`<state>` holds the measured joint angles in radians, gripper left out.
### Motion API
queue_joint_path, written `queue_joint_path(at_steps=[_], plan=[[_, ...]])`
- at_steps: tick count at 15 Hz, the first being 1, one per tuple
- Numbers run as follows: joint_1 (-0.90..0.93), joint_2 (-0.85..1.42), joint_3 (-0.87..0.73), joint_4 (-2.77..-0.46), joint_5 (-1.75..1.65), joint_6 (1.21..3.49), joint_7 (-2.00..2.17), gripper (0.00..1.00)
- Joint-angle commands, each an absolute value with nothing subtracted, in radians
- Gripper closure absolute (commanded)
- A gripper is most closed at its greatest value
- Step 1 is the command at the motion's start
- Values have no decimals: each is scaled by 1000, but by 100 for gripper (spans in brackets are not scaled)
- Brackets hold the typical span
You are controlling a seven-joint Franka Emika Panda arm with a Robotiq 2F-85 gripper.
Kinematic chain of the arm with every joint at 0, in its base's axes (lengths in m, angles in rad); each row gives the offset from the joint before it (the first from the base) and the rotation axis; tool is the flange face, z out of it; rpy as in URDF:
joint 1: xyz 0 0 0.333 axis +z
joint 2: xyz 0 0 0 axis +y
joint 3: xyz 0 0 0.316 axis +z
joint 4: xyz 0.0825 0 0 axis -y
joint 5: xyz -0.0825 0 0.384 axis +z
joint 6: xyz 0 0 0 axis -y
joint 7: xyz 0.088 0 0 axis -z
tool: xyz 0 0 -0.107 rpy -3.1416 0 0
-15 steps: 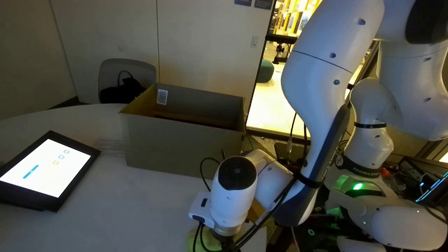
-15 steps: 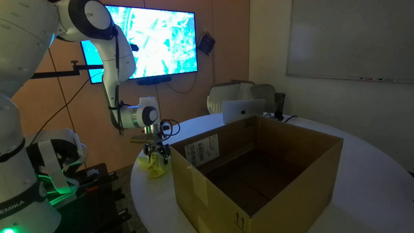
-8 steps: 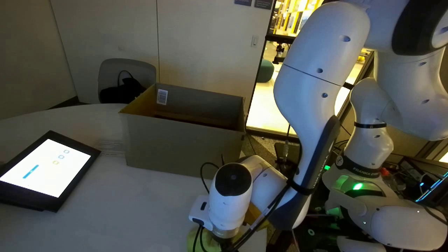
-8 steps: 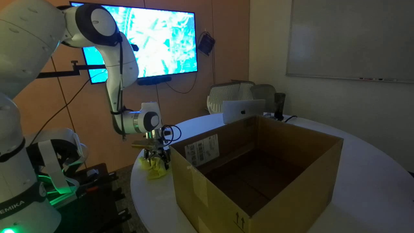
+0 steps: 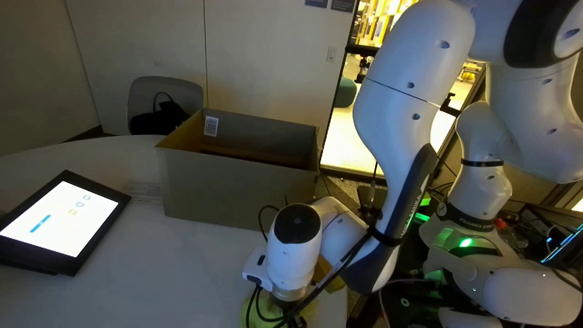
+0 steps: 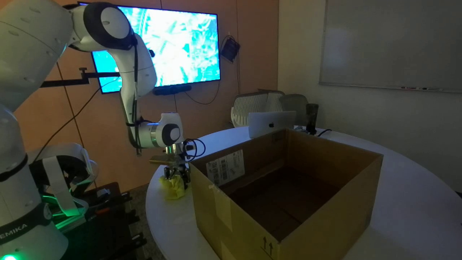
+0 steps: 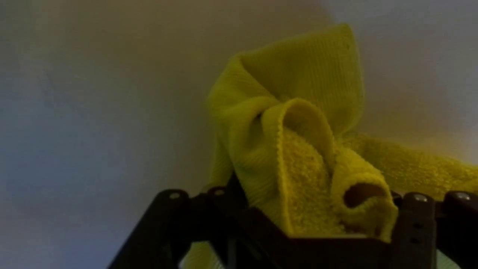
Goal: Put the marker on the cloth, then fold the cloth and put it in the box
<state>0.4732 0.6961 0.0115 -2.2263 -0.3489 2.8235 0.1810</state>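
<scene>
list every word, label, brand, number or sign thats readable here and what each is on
"FRANKA EM": base collar, last letters out of sight.
"EMIKA": base collar again, in an exterior view, start cut off.
"EMIKA": dark arm strip, preceding letters unclear.
Two up arrows: outside of the box.
Apple logo: laptop.
Too small to read: white label inside the box, wall signs.
Tablet and wall screen: nothing readable.

White arm [image 5: 397, 114] (black cables [image 6: 135, 68]), dark pincer [image 7: 317, 198]
</scene>
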Motion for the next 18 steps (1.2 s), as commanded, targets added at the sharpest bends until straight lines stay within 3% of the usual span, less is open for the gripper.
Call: queue_joint_path(at_steps=[1,3,5,7,18], plan=[[421,663,39,-2241,-317,2787,109,74],[387,634,58,-2250,-308,2762,70,84],[362,595,63,-2260,-306,2741,45,81],[341,547,58,-2268,-312,2721,28,86],[253,185,-69,-2289,-357,2706,196,84]])
